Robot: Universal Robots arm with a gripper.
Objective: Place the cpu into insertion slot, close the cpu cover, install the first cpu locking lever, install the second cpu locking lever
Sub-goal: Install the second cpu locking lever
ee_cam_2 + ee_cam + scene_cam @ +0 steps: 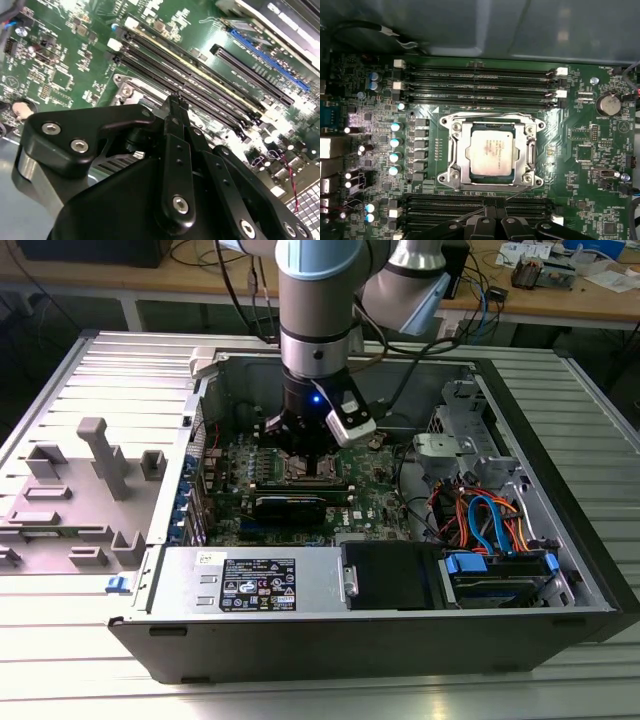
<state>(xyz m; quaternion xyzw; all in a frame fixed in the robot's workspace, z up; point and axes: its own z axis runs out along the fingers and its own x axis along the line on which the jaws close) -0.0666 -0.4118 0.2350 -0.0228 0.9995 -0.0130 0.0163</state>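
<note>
Over the green board [580,150] inside the computer case [560,490], my claw [490,207] hangs with its fingers pinched narrow and holding nothing. Just beside its tip sits the cpu [490,152], lying flat in the insertion slot [451,176], with the cpu cover [465,150] shut around it.

exterior view: we see even, bright room light, sheen on the table [300,695] at 6 o'clock | second wrist view: glare on the green board [280,125] at 3 o'clock | first wrist view: dim, case wall [480,25] soft at 12 o'clock
</note>
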